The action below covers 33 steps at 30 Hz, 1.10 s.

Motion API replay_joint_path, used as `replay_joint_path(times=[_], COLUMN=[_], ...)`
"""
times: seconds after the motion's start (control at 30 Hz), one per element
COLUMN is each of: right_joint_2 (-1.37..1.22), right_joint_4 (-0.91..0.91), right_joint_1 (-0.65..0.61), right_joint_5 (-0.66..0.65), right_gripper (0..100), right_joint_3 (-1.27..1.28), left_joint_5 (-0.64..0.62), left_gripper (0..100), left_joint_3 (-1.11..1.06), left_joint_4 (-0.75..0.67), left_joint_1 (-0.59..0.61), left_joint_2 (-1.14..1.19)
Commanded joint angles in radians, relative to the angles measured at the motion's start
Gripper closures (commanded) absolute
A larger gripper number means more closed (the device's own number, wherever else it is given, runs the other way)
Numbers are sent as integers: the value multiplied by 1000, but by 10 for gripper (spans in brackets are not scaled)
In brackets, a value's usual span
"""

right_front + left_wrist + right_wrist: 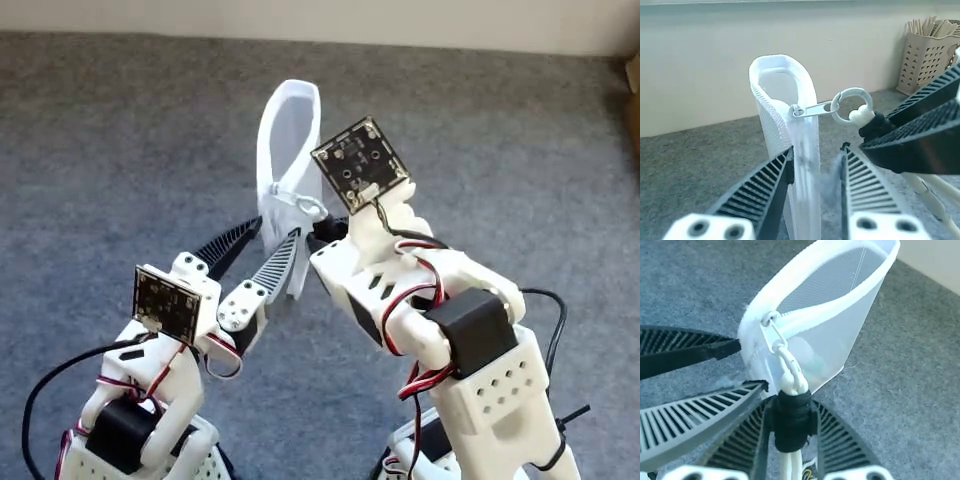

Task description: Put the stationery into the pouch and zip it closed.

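L gripper [817, 150] fingers part open, straddling 1 pouch [785, 85]; R gripper [792, 412] clamped on its 1 zip pull [790, 375].

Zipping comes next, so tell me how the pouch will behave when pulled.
Probably floppy: the pouch is thin see-through mesh with its open mouth bowed. Likely light, being mostly hollow. It may slide along rather than zip, since the right tool grips only the pull cord.

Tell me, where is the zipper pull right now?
In the high view, the zipper pull sits partway up the upright pouch, just ahead of the right gripper, which grips its cord.
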<state>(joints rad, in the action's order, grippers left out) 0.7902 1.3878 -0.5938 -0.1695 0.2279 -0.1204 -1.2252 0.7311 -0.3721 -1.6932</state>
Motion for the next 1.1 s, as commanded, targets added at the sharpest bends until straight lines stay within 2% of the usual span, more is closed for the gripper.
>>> replay_joint_path(times=[0.0,0.1,0.23,0.4,0.53,0.77,1.07], right_joint_2=[28,25,21,21,21,21,21], right_joint_4=[-4,-4,-5,-5,-5,-5,-5], right_joint_1=[-15,-15,-15,-15,-15,-15,-31], right_joint_5=[-14,-15,-15,-15,-15,-15,-14], right_gripper=[995,995,995,995,995,995,995], right_joint_3=[-8,-8,-8,-8,-8,-7,-7], left_joint_5=[-2,6,0,0,-2,0,0], left_gripper=[839,837,783,776,776,777,779], left_joint_3=[58,73,145,139,124,33,28], left_joint_4=[29,101,218,224,176,-9,-140], left_joint_1=[41,41,48,105,101,99,99], left_joint_2=[-30,-113,-134,-97,-71,-5,177])
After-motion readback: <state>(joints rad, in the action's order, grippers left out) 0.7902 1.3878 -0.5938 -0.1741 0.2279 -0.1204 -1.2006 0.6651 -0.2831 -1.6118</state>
